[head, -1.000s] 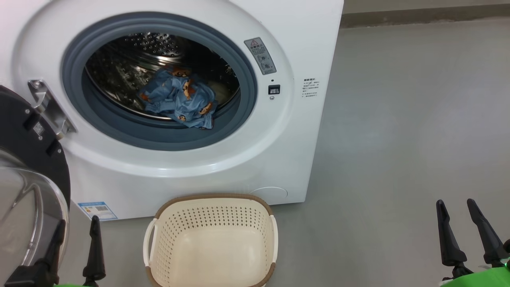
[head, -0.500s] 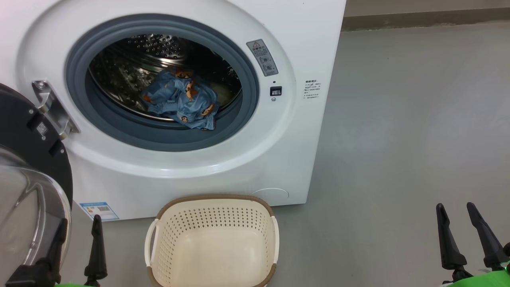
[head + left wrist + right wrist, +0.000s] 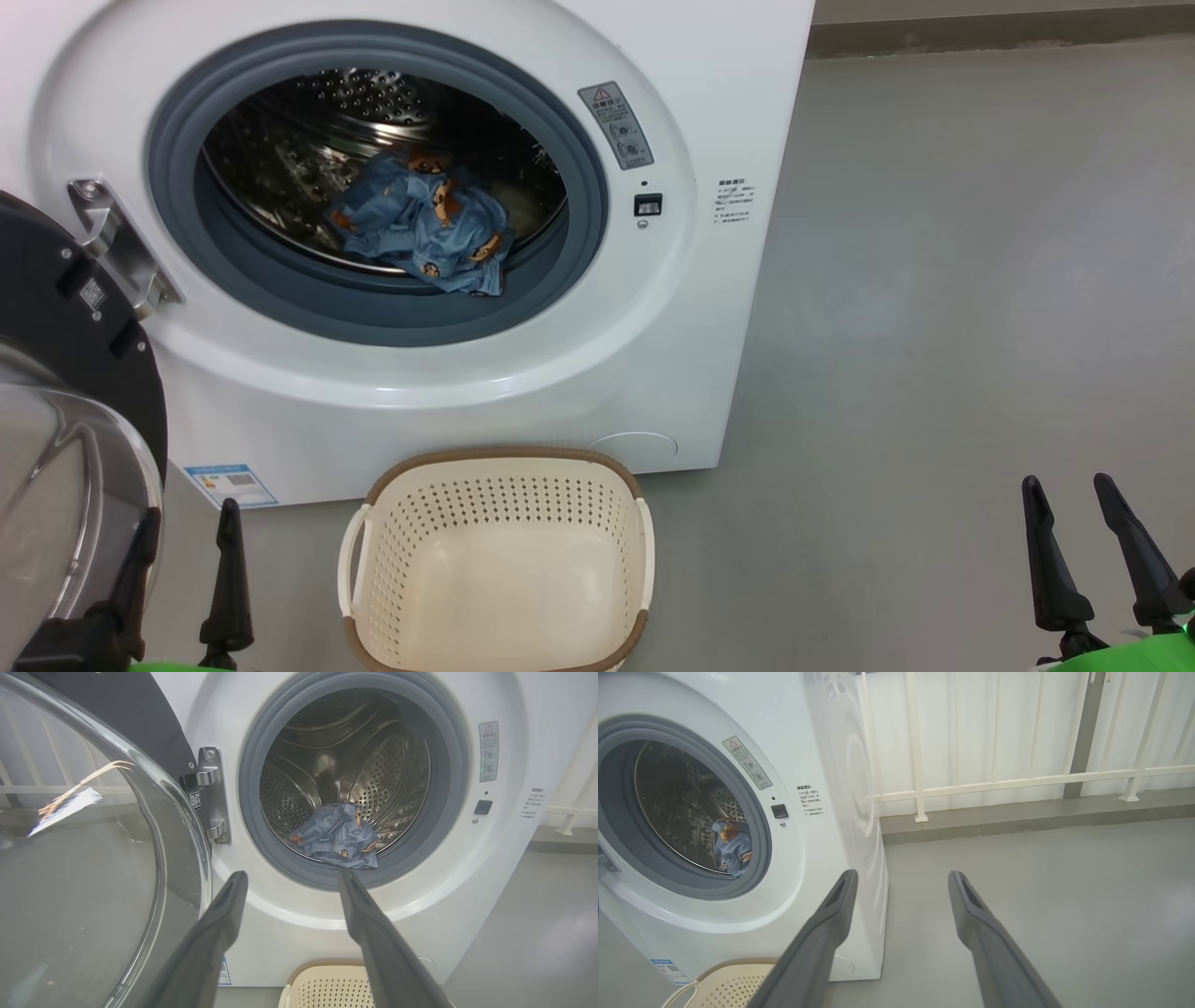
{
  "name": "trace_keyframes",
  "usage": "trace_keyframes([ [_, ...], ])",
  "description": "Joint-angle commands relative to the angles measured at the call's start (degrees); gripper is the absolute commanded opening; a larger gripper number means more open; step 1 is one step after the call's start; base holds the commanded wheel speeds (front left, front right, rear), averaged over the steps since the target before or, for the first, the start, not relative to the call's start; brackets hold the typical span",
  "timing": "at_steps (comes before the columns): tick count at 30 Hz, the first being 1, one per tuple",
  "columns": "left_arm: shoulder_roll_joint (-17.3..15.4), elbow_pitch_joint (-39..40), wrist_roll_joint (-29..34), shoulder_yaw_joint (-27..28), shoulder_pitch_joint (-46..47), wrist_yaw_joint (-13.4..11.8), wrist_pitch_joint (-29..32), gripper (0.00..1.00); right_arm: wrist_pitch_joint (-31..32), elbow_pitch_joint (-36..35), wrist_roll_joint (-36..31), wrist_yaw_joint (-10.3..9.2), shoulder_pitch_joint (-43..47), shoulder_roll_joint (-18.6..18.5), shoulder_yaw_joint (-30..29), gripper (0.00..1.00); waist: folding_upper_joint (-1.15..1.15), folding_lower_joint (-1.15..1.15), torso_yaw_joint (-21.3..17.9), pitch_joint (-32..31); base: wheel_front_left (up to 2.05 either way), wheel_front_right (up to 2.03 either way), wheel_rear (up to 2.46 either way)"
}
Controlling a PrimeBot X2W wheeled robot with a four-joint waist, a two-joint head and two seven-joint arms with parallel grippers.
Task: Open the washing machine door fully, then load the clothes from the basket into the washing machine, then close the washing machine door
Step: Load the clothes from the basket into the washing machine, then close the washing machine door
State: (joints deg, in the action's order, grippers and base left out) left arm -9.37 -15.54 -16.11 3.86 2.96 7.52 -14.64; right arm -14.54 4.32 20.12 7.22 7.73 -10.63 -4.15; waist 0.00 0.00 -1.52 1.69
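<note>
Change: slight shift of head view, from camera motion; things unmoved.
Clothes (image 3: 425,233): blue bundle at front lip of drum (image 3: 373,103), inside washing machine (image 3: 448,401).
Basket (image 3: 504,504): empty, on floor (image 3: 934,280) before machine.
Next step: likely closing of washing machine door (image 3: 84,373).
Left gripper (image 3: 187,511): fingers parted, empty, beside open door.
Right gripper (image 3: 1066,481): parted, empty, over floor.
Right wrist view: adds white railing (image 3: 1017,781) behind machine.

Black door (image 3: 65,373) wide open, blue bear-print clothes (image 3: 420,233) (crumpled) in washing machine (image 3: 467,392), cream basket (image 3: 504,457) empty
</note>
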Motion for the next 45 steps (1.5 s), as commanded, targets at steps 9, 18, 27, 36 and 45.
trace_keyframes([
  [9,-0.76,1.40,-0.59,1.85,0.50,-0.03,-0.36,1.00,-0.46,-1.66,-0.67,0.26,-0.62,-1.06,0.66,1.00,0.00,0.00,0.28,-0.03,-0.75,0.75,0.00],
  [18,-1.31,2.09,-2.18,0.73,0.56,-0.03,-0.36,1.00,-0.46,-1.64,-0.68,0.26,-0.75,-1.19,0.50,1.00,0.00,0.00,1.01,0.10,-0.95,0.95,0.00],
  [27,-0.95,2.41,-2.51,-0.15,0.06,-0.03,-0.36,1.00,-0.46,-1.52,-0.72,0.26,-0.67,-1.27,0.75,1.00,0.00,0.00,1.93,-0.25,-0.06,0.06,0.00],
  [36,0.16,4.09,-3.22,0.92,-0.81,-0.03,-0.36,1.00,-0.46,-1.47,-0.40,0.26,-2.34,-1.91,2.85,1.00,0.00,0.00,4.85,0.08,0.00,0.00,0.00],
  [45,1.84,5.73,-2.75,3.07,-3.37,-0.03,-0.36,1.00,-0.46,-0.84,-0.20,0.26,-4.17,-2.24,7.25,1.00,0.00,0.00,11.54,-0.84,0.00,0.00,0.00],
])
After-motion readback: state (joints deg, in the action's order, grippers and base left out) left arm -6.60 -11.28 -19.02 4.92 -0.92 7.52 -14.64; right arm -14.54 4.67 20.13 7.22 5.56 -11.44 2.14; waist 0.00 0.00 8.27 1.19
